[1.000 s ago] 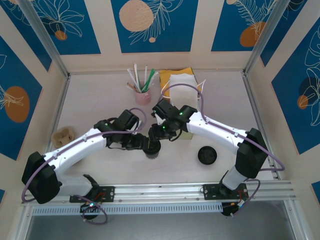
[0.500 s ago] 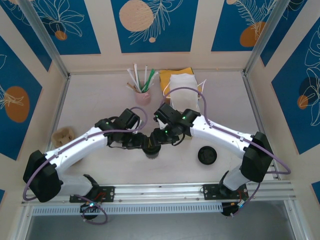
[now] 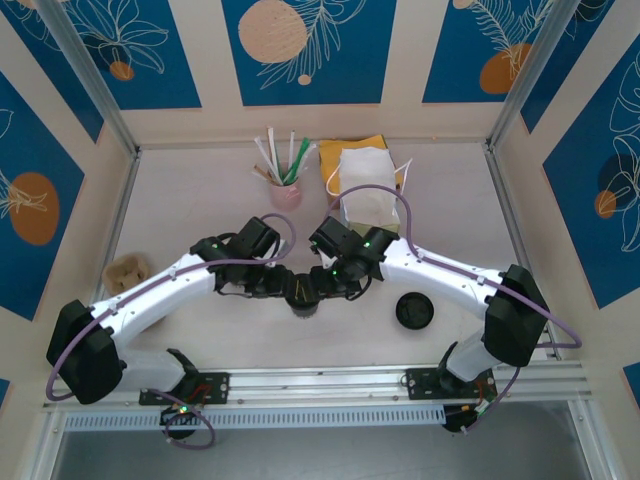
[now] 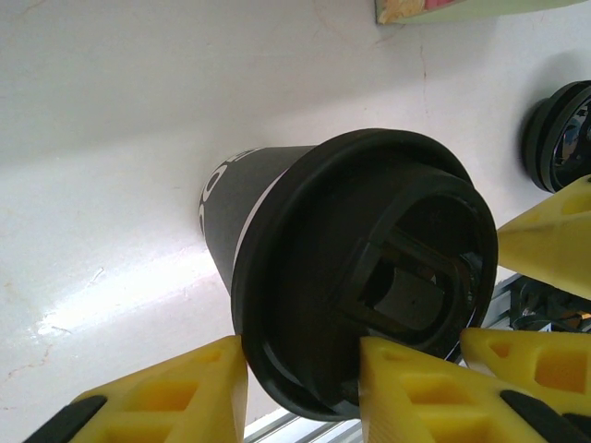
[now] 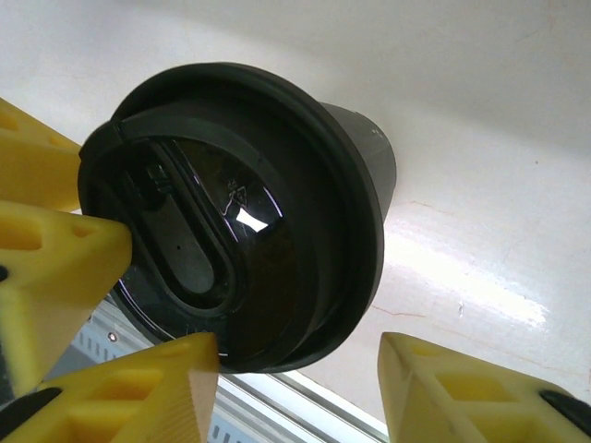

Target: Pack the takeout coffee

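Left wrist: takeout coffee (image 4: pixel 263 208) with its lid (image 4: pixel 369 268) on. There is white print on the cup's dark band, cut off by the curve, and I can't read it. Right wrist: a small raised mark on the lid top, too small to read.

Count, top external: one coffee, one pink cup (image 3: pixel 286 193), one paper bag (image 3: pixel 366 185), and one brown cardboard piece (image 3: pixel 127 272) at the table's (image 3: pixel 200 215) left edge. Two round black pieces: the lid on the coffee and a loose black disc (image 3: pixel 415 311) to its right.

Containers: the pink cup holds several straws (image 3: pixel 280 155), white ones and a green one. I can't make out the bag's inside.

The coffee stands mid-table, outside the bag and in front of it, between my two pincers.

My left pincer (image 4: pixel 300 355): fingers part-way apart, both tips against the lid's rim. I cannot tell whether they clamp it. My right pincer (image 5: pixel 297 343): jaws wide, one finger at the rim and the other clear of the cup, holding nothing.
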